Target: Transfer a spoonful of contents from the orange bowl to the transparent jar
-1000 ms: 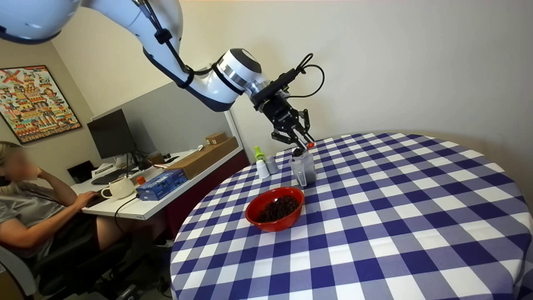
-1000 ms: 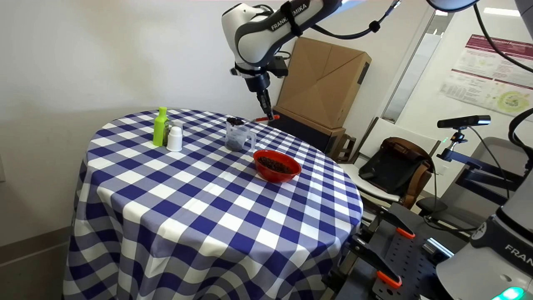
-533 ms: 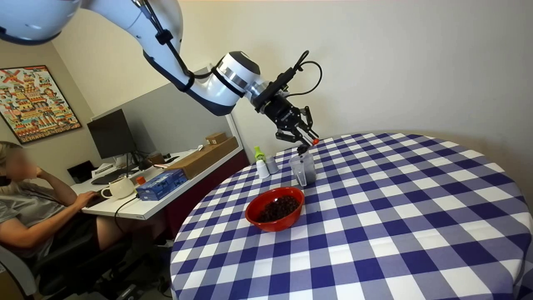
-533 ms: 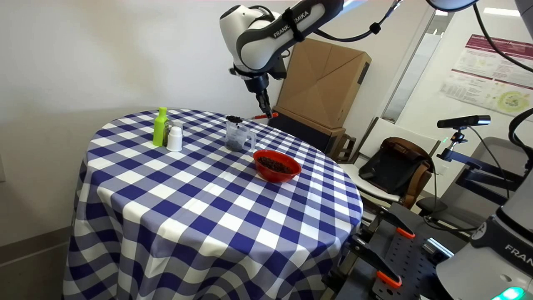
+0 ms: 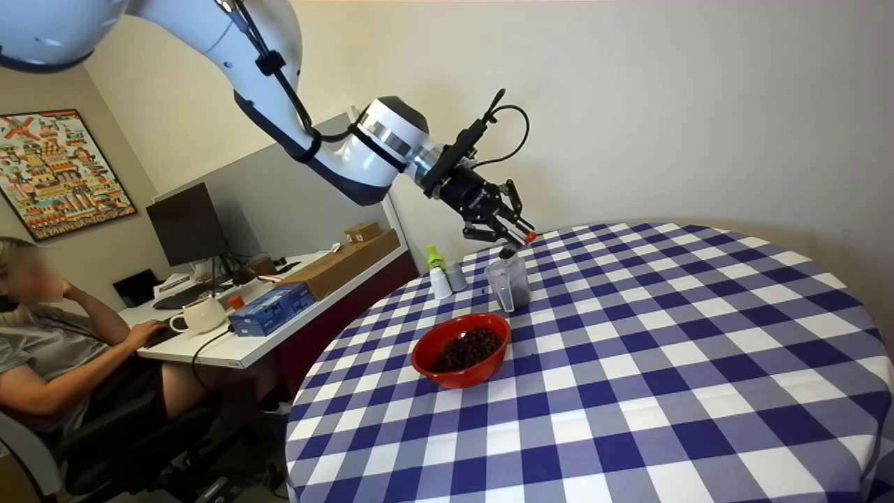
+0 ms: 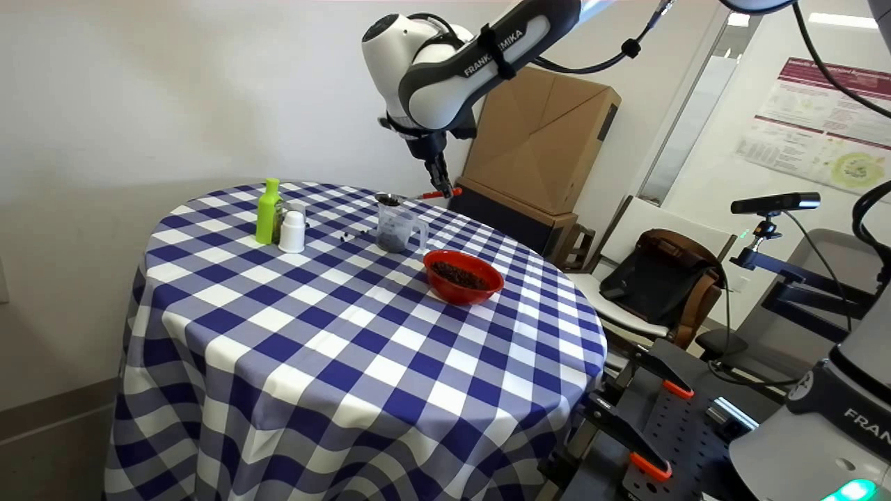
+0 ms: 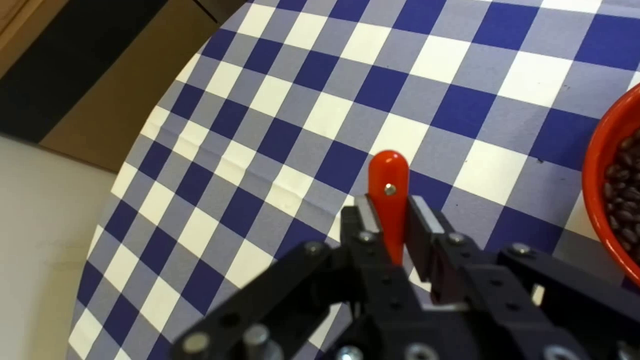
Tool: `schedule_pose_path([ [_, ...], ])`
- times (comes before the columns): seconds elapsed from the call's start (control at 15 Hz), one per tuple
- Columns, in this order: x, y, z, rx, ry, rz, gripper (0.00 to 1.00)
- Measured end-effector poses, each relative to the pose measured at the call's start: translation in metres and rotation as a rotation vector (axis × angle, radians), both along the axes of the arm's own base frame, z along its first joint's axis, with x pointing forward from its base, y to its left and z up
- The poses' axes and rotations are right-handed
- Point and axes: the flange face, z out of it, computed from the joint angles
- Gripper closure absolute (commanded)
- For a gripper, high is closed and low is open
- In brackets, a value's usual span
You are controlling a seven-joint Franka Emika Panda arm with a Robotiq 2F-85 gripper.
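My gripper [image 5: 518,235] is shut on the red handle of a spoon [image 7: 389,172]; the handle also shows in an exterior view [image 6: 433,195]. The spoon's head, with dark beans [image 6: 388,200] on it, is at the mouth of the transparent jar [image 6: 394,229]. I cannot tell whether it touches the rim. The jar, which has a side handle, stands upright and shows dark contents low inside; it also shows in an exterior view [image 5: 508,283]. The red-orange bowl [image 5: 457,379] of dark beans stands near the jar, and its edge shows in the wrist view [image 7: 592,200]. The spoon's head is hidden there.
Several dark specks [image 6: 346,237] lie on the checked tablecloth [image 6: 334,341] beside the jar. A green bottle [image 6: 267,214] and a white shaker [image 6: 292,234] stand beyond it. Cardboard boxes [image 6: 536,132] stand behind the table. A person [image 5: 56,342] sits at a desk.
The spoon has risen slightly, then settled back a little lower. The heap of beans on it looks smaller. Several dark specks have appeared on the tablecloth beside the jar. The bowl and jar have not moved.
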Motion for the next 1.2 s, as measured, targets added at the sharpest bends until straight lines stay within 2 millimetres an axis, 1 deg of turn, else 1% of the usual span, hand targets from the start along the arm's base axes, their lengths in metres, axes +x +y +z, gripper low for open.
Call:
schedule_pose_path([
  [0.2,-0.004,0.003,0.000,-0.024,-0.021,0.023,0.95],
  [0.47,-0.010,0.003,0.007,-0.052,-0.050,0.044,0.95],
  [0.93,-0.024,-0.006,0.020,-0.121,-0.122,0.088,0.95],
  [1.2,-0.039,-0.011,0.017,-0.170,-0.145,0.123,0.95],
])
